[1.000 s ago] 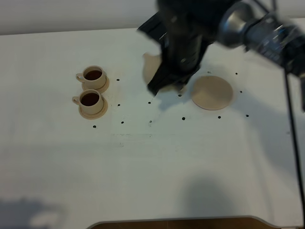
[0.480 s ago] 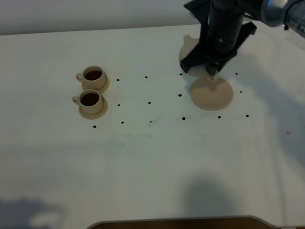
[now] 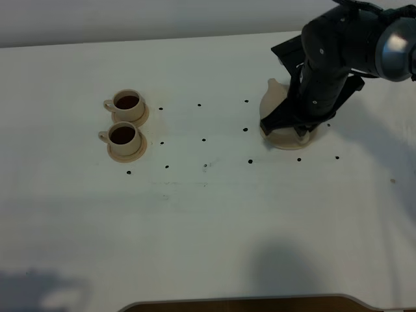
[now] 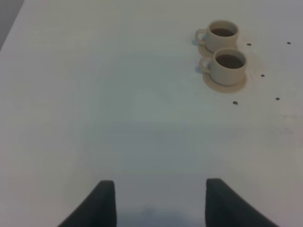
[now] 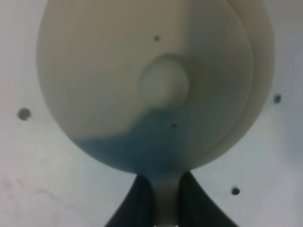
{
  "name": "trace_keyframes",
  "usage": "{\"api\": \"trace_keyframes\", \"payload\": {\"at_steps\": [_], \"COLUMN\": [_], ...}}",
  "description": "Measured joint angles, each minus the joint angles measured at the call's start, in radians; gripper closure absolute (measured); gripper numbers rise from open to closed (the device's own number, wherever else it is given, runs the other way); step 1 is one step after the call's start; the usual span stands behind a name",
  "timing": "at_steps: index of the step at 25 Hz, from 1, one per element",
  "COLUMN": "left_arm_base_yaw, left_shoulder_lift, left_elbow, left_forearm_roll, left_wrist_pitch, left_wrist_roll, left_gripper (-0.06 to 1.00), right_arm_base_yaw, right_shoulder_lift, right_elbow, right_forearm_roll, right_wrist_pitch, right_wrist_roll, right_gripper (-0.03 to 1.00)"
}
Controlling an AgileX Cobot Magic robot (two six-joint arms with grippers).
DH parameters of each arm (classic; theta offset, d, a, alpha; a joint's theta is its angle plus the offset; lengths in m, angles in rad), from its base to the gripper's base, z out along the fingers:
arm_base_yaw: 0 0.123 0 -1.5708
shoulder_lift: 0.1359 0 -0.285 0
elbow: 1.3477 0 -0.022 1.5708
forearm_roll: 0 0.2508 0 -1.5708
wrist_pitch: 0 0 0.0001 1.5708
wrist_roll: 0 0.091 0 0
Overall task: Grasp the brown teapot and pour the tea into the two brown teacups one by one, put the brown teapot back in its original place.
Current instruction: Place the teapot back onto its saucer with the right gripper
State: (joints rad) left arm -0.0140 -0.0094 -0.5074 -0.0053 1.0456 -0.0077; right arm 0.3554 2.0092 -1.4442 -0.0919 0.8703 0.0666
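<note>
The brown teapot [image 3: 273, 99] is held by its loop handle in my right gripper [image 3: 298, 125], right over the wide tan saucer [image 3: 286, 140] at the right of the table. I cannot tell whether it touches the saucer. In the right wrist view the teapot [image 5: 94, 71] fills the frame from above, lid knob in the middle, and my right gripper [image 5: 163, 204] is shut on the handle. The two brown teacups [image 3: 127, 103] [image 3: 123, 135] stand on their saucers at the left, both holding dark tea. My left gripper [image 4: 158, 204] is open and empty, well short of the cups [image 4: 222, 34] [image 4: 229, 66].
Small black dots mark the white tabletop [image 3: 208, 214] around the cups and the saucer. The table's front edge [image 3: 247, 300] shows at the bottom. The right arm [image 3: 338, 52] rises over the back right corner.
My right arm has carried the teapot from the middle of the table to the right and lowered it over the wide saucer. The cups and the left arm have not moved.
</note>
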Motion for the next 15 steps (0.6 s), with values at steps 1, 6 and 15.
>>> {"api": "trace_keyframes", "payload": {"at_steps": [1,6,15], "left_arm_base_yaw": [0.0,0.0,0.0], "left_shoulder_lift": [0.0,0.0,0.0], "left_elbow": [0.0,0.0,0.0], "left_forearm_roll": [0.0,0.0,0.0], "left_wrist_pitch": [0.0,0.0,0.0], "left_wrist_roll": [0.0,0.0,0.0], "left_gripper": [0.48,0.48,0.48], "right_arm_base_yaw": [-0.003,-0.011,-0.012], "right_shoulder_lift": [0.0,0.0,0.025], "right_elbow": [0.012,0.047,0.048], "right_forearm_roll": [-0.004,-0.036,-0.026], "right_wrist_pitch": [-0.016,-0.052,-0.083], "right_wrist_roll": [0.006,0.035,0.039], "right_gripper": [0.85,0.85,0.85]}}
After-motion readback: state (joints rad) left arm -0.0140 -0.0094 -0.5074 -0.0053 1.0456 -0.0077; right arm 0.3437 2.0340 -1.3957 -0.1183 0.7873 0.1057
